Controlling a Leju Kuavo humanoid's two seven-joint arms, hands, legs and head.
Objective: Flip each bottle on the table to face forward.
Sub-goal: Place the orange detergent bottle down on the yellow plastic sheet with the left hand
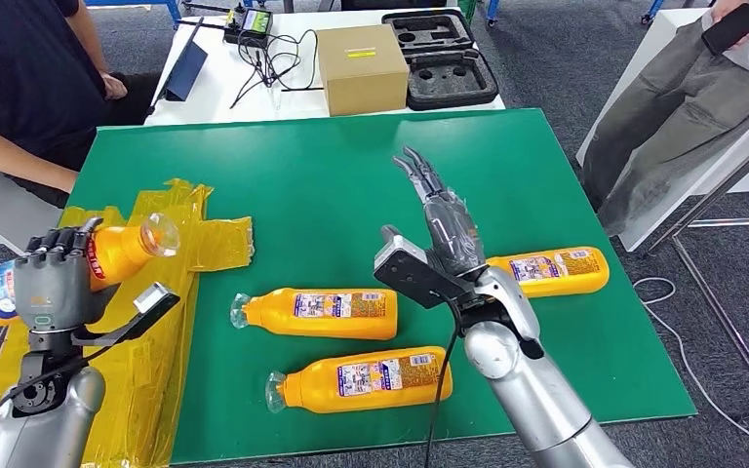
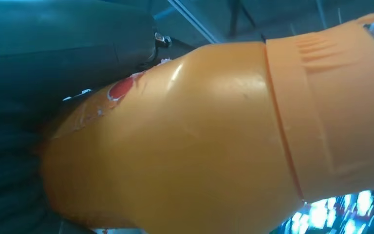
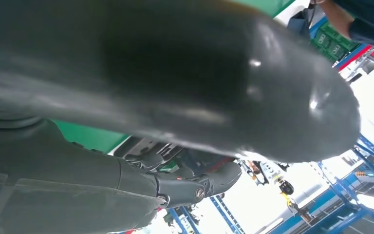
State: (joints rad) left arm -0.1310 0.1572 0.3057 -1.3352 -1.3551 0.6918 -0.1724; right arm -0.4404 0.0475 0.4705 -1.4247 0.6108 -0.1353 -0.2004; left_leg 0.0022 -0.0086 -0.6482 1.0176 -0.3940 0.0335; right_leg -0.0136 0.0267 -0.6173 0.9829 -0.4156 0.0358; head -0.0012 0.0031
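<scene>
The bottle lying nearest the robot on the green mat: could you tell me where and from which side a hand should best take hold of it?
Probably around the labelled middle of the nearest bottle, coming down from above. It lies flat on the green mat with its clear cap to the left, so the long straight body gives the fingers room, while the neck tapers. The open right hand hovers close by; the left hand already holds another bottle.
</scene>
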